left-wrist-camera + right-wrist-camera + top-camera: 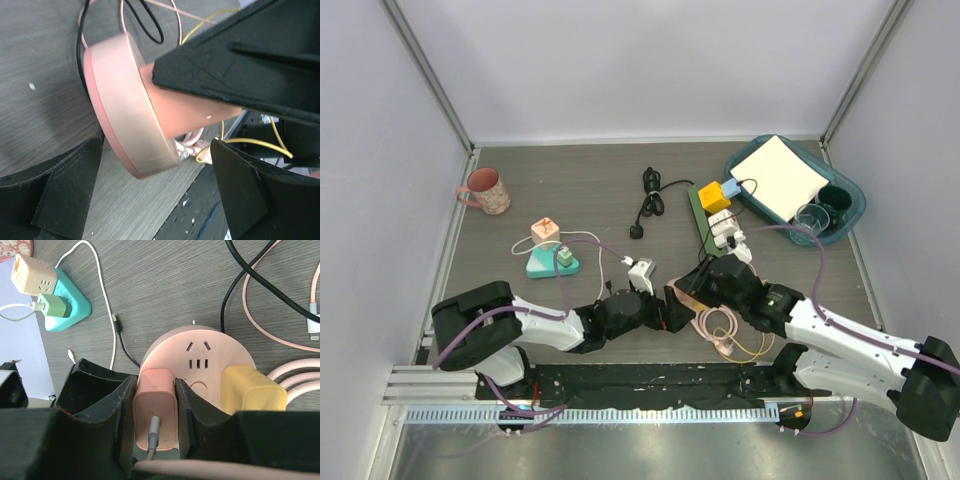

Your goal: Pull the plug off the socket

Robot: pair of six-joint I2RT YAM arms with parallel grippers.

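Pink plug (155, 415) sits in the round pink socket (200, 347) above the bench (150, 280), squeezed by the right claw (155, 390), pointing straight back along it, while the left claw (155, 192) sits around the socket, grip unclear.

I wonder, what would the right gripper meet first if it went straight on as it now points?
Clamped on the pink plug, the right gripper would likely meet the face of the round pink socket first; depth is unclear.
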